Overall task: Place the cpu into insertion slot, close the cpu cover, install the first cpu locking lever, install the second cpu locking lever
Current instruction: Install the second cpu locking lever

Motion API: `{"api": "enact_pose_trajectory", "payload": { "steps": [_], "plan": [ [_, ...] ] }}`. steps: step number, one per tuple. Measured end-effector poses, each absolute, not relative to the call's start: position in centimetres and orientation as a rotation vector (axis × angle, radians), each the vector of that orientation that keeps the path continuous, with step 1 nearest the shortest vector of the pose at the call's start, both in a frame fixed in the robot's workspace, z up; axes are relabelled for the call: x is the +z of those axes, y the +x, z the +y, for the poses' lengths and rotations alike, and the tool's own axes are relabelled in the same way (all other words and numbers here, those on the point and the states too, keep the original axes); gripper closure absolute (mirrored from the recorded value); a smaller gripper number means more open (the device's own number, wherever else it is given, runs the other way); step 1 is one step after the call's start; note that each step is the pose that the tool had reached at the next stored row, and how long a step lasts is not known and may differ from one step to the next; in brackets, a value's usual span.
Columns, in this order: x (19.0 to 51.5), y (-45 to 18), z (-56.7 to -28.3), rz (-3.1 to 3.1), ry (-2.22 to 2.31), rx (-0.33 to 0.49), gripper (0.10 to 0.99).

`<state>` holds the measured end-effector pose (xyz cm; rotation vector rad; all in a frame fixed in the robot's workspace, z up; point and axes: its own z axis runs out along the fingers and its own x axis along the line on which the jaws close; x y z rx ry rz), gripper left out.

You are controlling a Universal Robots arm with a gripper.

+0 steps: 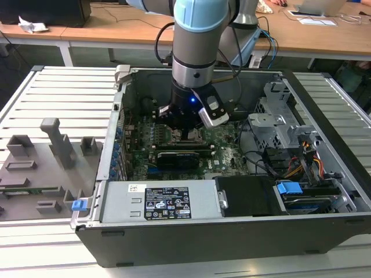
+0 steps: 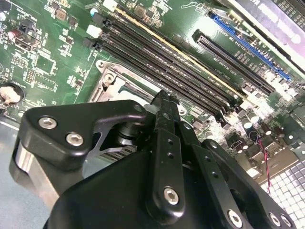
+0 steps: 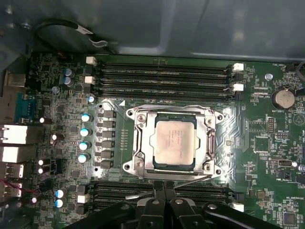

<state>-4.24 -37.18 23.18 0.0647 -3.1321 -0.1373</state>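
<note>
Hand (image 3: 164,205) of the robot arm hovers low over the motherboard (image 3: 267,143), just beside the insertion slot (image 3: 138,138), its black fingers (image 3: 159,191) drawn nearly together and gripping nothing visible. Inside that slot lies the cpu (image 3: 174,140), with the cpu cover (image 3: 209,138) folded down around it. Thin, stiff and light, the chip looks fragile against the socket pins and is best held by its edges
</note>
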Motion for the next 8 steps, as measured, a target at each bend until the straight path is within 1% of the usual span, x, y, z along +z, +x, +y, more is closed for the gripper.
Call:
{"api": "enact_pose_trajectory", "payload": {
  "steps": [4, 6, 8],
  "plan": [
    [22.95, -4.36, -37.20, -3.131, 0.065, -0.173, 0.980],
    [22.89, -4.56, -37.34, -3.129, 0.065, -0.204, 0.980],
    [22.87, -4.77, -37.55, -3.129, 0.065, -0.214, 0.980]
  ]
}}
